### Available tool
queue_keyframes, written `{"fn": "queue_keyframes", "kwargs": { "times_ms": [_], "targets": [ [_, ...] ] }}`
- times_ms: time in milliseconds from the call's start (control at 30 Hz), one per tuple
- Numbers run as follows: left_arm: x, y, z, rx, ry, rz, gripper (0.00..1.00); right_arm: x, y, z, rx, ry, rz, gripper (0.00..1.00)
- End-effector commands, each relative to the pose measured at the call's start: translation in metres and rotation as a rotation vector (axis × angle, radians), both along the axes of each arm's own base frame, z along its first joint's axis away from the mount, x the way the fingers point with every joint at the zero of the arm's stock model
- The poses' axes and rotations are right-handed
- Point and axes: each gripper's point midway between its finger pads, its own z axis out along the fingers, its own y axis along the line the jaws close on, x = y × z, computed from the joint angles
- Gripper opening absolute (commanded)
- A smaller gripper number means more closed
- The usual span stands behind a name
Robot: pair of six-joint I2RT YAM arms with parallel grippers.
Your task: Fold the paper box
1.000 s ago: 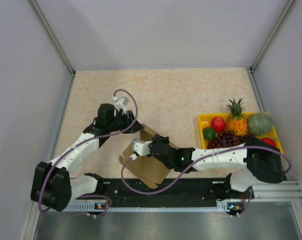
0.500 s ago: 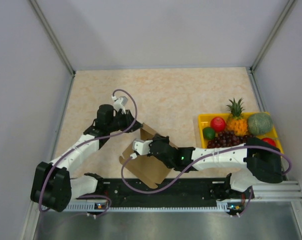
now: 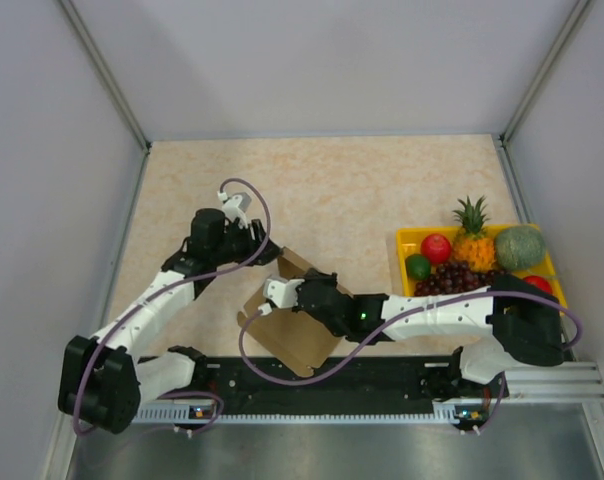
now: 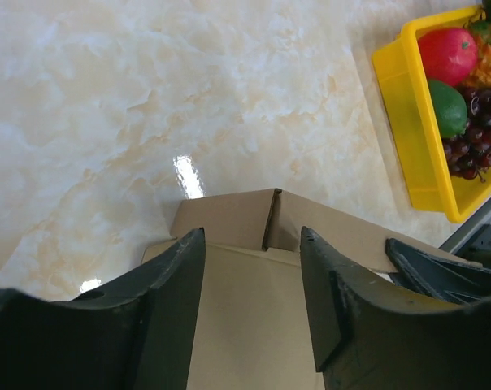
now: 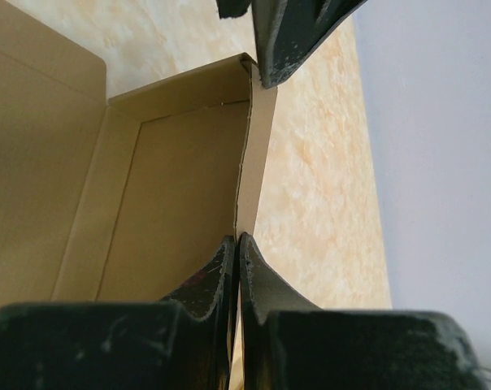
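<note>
The paper box (image 3: 288,342) is brown cardboard, partly folded, with raised walls, near the table's front middle. My right gripper (image 3: 272,300) is shut on the top edge of one upright wall; in the right wrist view the fingers (image 5: 266,284) pinch that thin wall (image 5: 254,162), with the box's inside (image 5: 172,187) to the left. My left gripper (image 3: 269,254) is open just above the box's far corner. In the left wrist view the left gripper (image 4: 252,236) has its jaws apart over the box panel (image 4: 245,325), holding nothing. The left gripper's fingers (image 5: 290,32) also show at the top of the right wrist view.
A yellow fruit tray (image 3: 406,243) with a pineapple, melon, grapes and other fruit stands at the right edge; it also shows in the left wrist view (image 4: 408,122). Grey walls close in the table on three sides. A black rail (image 3: 382,385) runs along the near edge.
My left arm has shifted slightly to the left, its gripper still open. The right gripper and the box have hardly moved, the grip unchanged.
</note>
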Motion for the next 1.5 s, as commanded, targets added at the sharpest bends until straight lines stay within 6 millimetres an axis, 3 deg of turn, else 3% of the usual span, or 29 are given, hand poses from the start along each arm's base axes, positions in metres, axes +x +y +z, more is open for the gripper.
{"fn": "queue_keyframes", "kwargs": {
  "times_ms": [0, 133, 267, 567, 800, 900, 1167, 1300, 1467],
  "targets": [
    [0.005, 0.015, 0.045, 0.044, -0.076, 0.066, 0.58, -0.013, 0.003, -0.029, 0.016, 0.14, 0.011, 0.0],
    [0.013, 0.036, 0.083, 0.061, -0.146, 0.173, 0.67, -0.005, -0.002, -0.019, 0.099, 0.157, -0.053, 0.0],
    [0.014, 0.061, 0.104, 0.074, -0.183, 0.28, 0.71, 0.008, -0.01, -0.006, 0.191, 0.173, -0.138, 0.0],
    [0.003, 0.092, 0.138, 0.153, -0.29, 0.363, 0.73, 0.039, -0.031, 0.015, 0.397, 0.296, -0.287, 0.0],
    [-0.023, 0.098, 0.147, 0.178, -0.317, 0.338, 0.73, 0.064, -0.05, 0.004, 0.59, 0.484, -0.415, 0.0],
    [-0.029, 0.101, 0.145, 0.187, -0.321, 0.342, 0.74, 0.066, -0.05, 0.001, 0.613, 0.499, -0.417, 0.0],
    [-0.045, 0.108, 0.103, 0.136, -0.159, 0.44, 0.77, 0.074, -0.059, -0.018, 0.689, 0.574, -0.526, 0.0],
    [-0.05, 0.106, 0.088, 0.128, -0.099, 0.444, 0.8, 0.078, -0.063, -0.018, 0.716, 0.578, -0.555, 0.0],
    [-0.055, 0.101, 0.085, 0.113, -0.093, 0.411, 0.81, 0.079, -0.066, -0.021, 0.734, 0.609, -0.561, 0.0]
  ]
}}
